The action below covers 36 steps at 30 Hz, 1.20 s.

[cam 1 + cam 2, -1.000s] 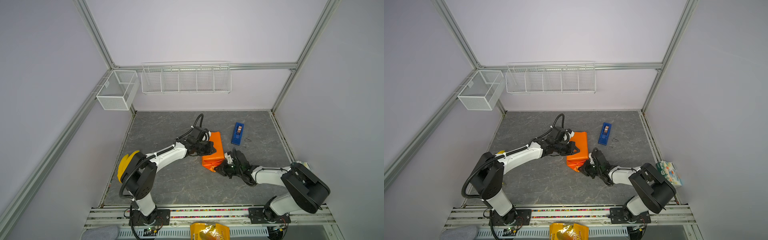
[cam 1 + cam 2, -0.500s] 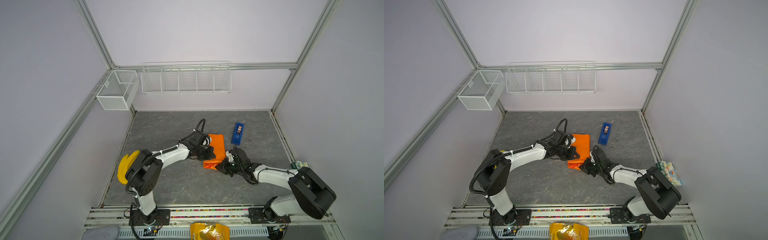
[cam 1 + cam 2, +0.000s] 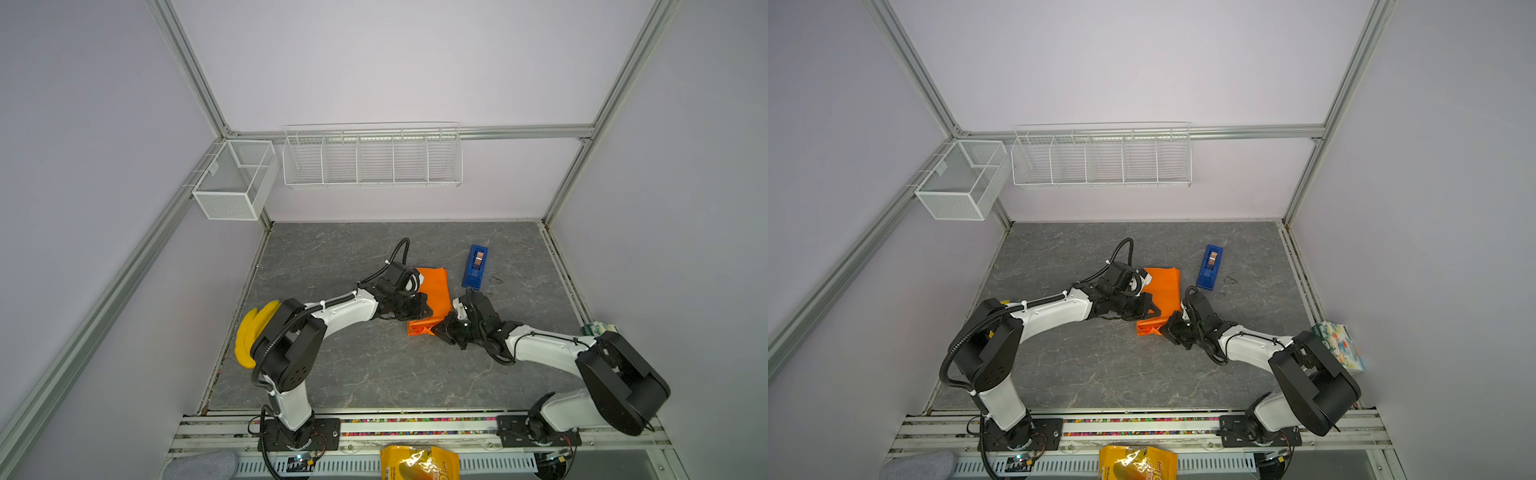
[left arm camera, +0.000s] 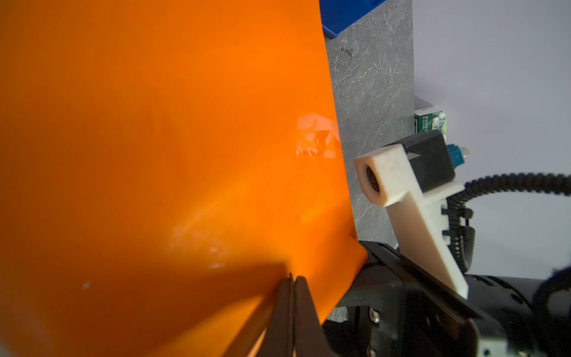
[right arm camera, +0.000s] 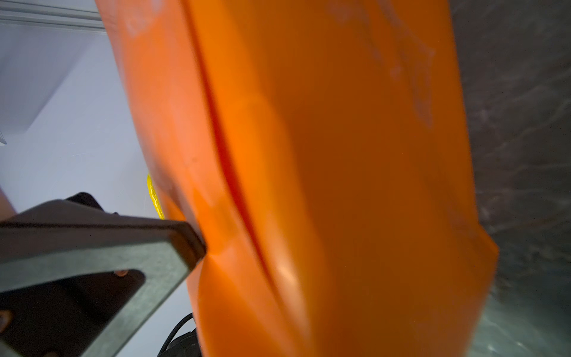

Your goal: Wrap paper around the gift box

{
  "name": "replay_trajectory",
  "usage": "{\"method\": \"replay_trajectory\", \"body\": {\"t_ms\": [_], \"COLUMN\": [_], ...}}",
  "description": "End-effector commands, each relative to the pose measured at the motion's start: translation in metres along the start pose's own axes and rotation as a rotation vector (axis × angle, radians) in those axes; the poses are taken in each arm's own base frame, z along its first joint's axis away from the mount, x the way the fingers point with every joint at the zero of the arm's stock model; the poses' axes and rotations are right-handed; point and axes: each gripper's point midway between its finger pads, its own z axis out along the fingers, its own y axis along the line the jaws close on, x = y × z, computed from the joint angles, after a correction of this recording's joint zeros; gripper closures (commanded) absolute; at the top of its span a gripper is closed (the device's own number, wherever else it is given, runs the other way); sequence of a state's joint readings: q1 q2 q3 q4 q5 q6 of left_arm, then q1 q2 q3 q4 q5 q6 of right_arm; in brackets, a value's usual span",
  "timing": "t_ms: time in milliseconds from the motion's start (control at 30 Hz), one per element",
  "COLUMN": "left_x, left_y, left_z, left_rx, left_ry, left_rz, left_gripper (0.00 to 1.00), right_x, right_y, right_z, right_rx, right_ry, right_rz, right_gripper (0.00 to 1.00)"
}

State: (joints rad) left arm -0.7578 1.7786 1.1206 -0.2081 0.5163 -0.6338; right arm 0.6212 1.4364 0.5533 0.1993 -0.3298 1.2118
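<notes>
- Wire basket (image 3: 372,156) and mesh bin (image 3: 232,178) hang on the walls, well beyond both jaws.
- Paper (image 3: 436,291) lies folded between my jaws, and I can't see the gift box.
- Left jaws are together against the paper; right jaws are together, one tip denting a fold.
- Tape dispenser (image 3: 476,266) sits near the right jaws, with open surface (image 3: 353,365) behind them.

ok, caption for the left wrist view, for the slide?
Left hand, shut, at the orange paper that fills the frame; blue tape dispenser and grey table beyond.

The paper (image 3: 435,291) lies in the middle of the table (image 3: 353,374). The tape holder (image 3: 475,266) lies just right of it, nearer the back edge. The bananas (image 3: 248,336) lie at the left edge. The snack bag (image 3: 417,463) lies past the front edge
</notes>
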Motion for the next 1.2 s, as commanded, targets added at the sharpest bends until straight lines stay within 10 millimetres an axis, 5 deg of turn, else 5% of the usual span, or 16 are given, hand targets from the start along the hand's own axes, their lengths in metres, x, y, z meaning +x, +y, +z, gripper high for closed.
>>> {"method": "replay_trajectory", "body": {"t_ms": [0,433,733,867,1100,1167], "left_x": [0.016,-0.056,-0.086,-0.087,-0.061,-0.04], "left_y": [0.016,-0.019,-0.018,-0.019,-0.041,-0.052], "left_z": [-0.006,-0.101,-0.132,-0.144,-0.142,-0.127], "left_rx": [-0.081,-0.334,-0.458,-0.458,-0.28,-0.184], "left_ry": [0.033,-0.306,-0.509,-0.586,-0.647,-0.597], "left_rz": [0.029,0.542,0.624,0.635,0.875,1.059], "left_gripper": [0.98,0.7,0.45,0.01,0.01,0.1], "right_x": [-0.018,-0.003,-0.001,-0.003,-0.003,-0.004], "right_y": [0.03,0.016,0.008,0.009,0.01,0.009], "right_z": [-0.006,-0.016,-0.02,-0.021,-0.024,-0.025], "right_rx": [-0.1,-0.077,-0.06,-0.06,-0.059,-0.053], "right_ry": [-0.065,-0.02,-0.024,-0.028,-0.03,-0.034], "right_rz": [-0.025,-0.027,-0.025,-0.025,-0.022,-0.02], "right_gripper": [0.93,0.94,0.94,0.93,0.93,0.94]}}
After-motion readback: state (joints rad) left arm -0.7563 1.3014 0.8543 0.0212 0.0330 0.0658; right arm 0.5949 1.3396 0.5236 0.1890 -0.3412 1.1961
